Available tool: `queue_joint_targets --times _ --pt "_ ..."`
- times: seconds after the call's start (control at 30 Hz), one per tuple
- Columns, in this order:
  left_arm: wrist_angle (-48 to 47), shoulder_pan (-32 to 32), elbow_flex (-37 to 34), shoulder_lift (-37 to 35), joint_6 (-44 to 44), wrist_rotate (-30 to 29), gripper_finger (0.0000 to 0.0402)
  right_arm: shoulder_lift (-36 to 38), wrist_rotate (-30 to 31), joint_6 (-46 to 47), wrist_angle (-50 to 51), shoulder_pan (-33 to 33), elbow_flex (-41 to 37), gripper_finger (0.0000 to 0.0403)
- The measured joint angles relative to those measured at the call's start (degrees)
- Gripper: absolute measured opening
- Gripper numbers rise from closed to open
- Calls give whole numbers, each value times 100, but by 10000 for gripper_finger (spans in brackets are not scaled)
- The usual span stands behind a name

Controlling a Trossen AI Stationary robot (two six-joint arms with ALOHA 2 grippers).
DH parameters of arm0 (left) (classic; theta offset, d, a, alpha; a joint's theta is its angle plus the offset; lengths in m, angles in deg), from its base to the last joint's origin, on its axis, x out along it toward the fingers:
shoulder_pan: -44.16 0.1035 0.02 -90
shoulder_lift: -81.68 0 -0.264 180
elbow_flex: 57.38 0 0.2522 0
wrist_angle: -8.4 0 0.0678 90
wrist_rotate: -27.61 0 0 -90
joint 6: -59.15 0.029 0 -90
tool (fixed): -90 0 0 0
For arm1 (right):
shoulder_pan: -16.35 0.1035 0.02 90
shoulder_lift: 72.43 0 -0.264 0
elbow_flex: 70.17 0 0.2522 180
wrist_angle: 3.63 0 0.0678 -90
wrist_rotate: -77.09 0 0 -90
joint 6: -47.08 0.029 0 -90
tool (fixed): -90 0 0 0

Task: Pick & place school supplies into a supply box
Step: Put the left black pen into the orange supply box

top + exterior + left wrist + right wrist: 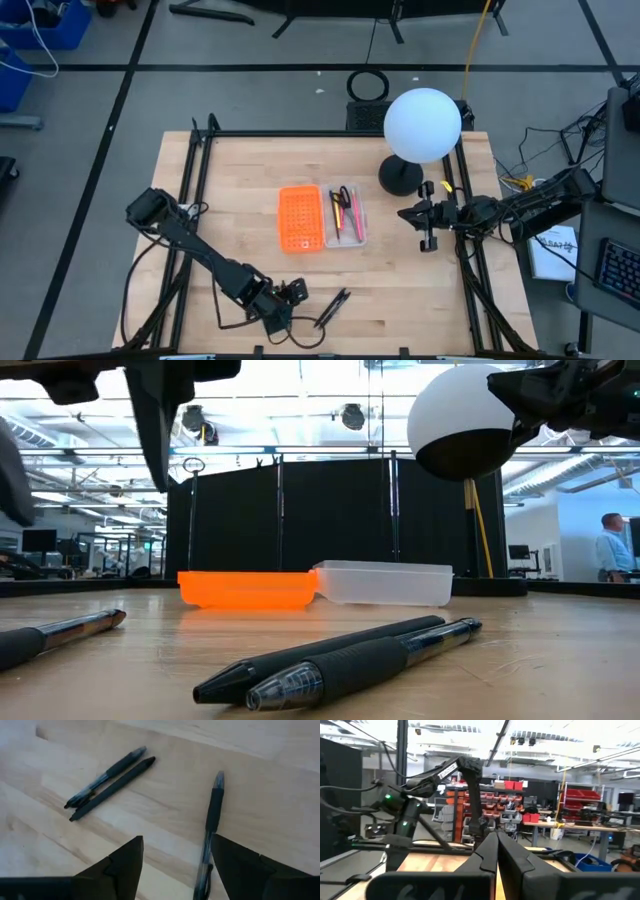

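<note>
The left hand (175,865) hangs low over the table (240,180), fingers spread and holding nothing. A black pen (212,820) lies just inside one finger, so centre over its barrel before closing. The supply box (320,218) sits well beyond. The right hand (428,222) waits shut.
</note>
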Motion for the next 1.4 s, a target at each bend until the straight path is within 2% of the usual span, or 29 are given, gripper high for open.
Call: queue_joint_targets --times 0.23,0.67,0.97,1.2,1.4 --pt "178 11 -56 0 -127 -31 239 -1 137 -75 -68 -2 0 4" --pt "308 47 -416 0 47 329 239 -4 137 -34 -97 0 0 4" --pt "979 261 -868 58 262 628 239 -4 137 -143 -103 0 0 4" --pt "1396 421 -1291 43 845 802 239 -40 133 -152 -97 0 0 4" --pt "1747 575 -1467 57 788 1236 239 -177 122 82 -93 0 0 4"
